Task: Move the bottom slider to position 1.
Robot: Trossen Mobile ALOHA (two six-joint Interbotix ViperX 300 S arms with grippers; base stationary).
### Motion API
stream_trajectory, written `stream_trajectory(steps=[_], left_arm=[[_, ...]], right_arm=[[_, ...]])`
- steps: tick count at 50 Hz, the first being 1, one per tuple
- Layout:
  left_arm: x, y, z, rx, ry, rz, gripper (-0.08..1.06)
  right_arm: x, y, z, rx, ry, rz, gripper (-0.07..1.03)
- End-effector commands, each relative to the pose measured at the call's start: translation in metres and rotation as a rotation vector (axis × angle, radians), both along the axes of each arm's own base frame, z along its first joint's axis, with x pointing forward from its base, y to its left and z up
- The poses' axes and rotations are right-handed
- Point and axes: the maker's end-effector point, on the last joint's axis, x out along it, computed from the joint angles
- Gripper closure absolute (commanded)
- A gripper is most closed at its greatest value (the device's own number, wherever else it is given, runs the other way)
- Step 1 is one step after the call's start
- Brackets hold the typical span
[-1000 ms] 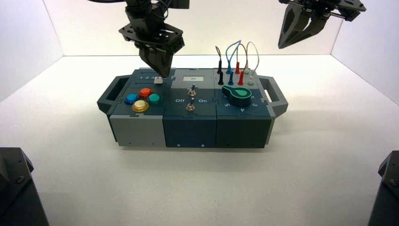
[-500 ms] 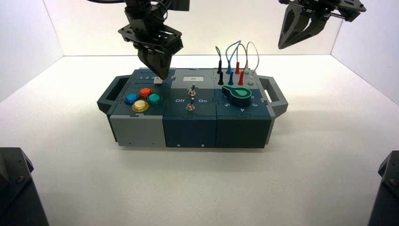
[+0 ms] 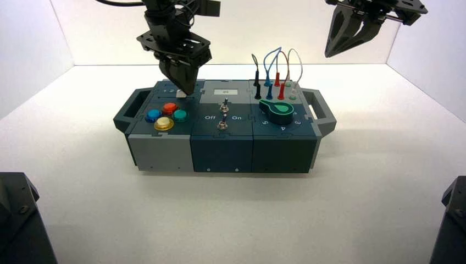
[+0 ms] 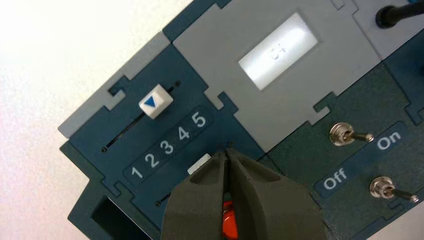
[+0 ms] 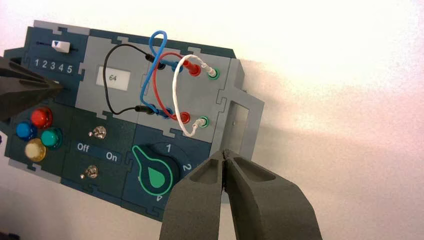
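Observation:
The bottom slider [image 4: 199, 163], a small white knob in a dark slot, sits under the printed row 1 2 3 4 5, roughly below the 4. My left gripper [image 4: 227, 150] is shut, and its closed tip rests against the knob on the side away from position 1 [image 4: 136, 173]. The fingers hide part of the knob. From above, the left gripper [image 3: 186, 91] points down at the box's back left panel. My right gripper [image 3: 335, 52] hangs shut, high above the back right, holding nothing.
A second white slider [image 4: 155, 101] with a blue triangle lies beyond the digit row. Four coloured round buttons [image 3: 165, 115], two metal toggle switches [image 3: 223, 113], a grey display [image 5: 118, 78] reading 64, a green dial [image 3: 280, 111] and plugged wires [image 3: 275, 71] fill the box top.
The left gripper has slid a little to the left along the slot, and the white knob at its tip has shifted left with it. The right arm has not moved.

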Motion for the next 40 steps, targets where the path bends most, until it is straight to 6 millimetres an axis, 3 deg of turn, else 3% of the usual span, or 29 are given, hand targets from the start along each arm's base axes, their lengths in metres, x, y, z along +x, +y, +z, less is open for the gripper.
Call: stream_trajectory(steps=[1,40], left_arm=[[0.006,0.004,0.006,-0.008,-0.021,0.009,1.01],[0.012,0.018,0.006,-0.003,-0.022,0.039,1.01]], right_arm=[[0.003,0.002,0.004,0.007,-0.014,0.001,0.99],[0.004,0.002,0.003,0.005,-0.016,0.001,0.99]])
